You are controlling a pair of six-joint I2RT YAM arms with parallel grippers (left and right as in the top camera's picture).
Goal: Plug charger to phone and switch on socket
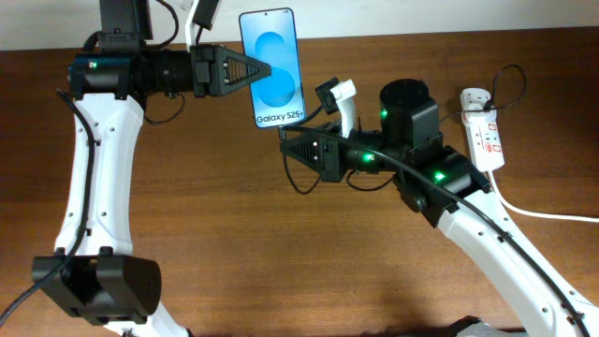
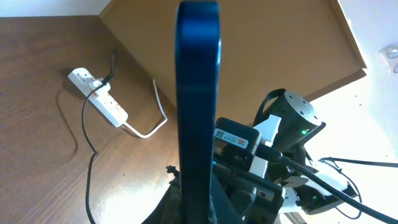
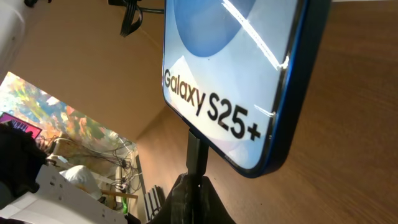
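Left gripper point(image 1: 256, 70) is clamped on the phone point(image 1: 273, 65), holding it off the table point(image 1: 234, 234) with the blue screen facing the overhead camera. In the left wrist view the phone point(image 2: 199, 93) rises edge-on straight out of the closed fingers.

Over to the right gripper point(image 1: 284, 139): it's pinched shut on the charger point(image 3: 198, 152), whose small black plug tip sticks out just ahead of its fingertips. That tip meets the phone's bottom edge right by the "Galaxy S25+" lettering. Whether it's seated in the port, I cannot tell.

The two grippers point toward each other, with the phone's lower end between them.

The socket point(image 1: 485, 131) lies flat on the table well behind the right gripper, out past its wrist. Its thick white cord point(image 1: 543, 213) trails off to the side.
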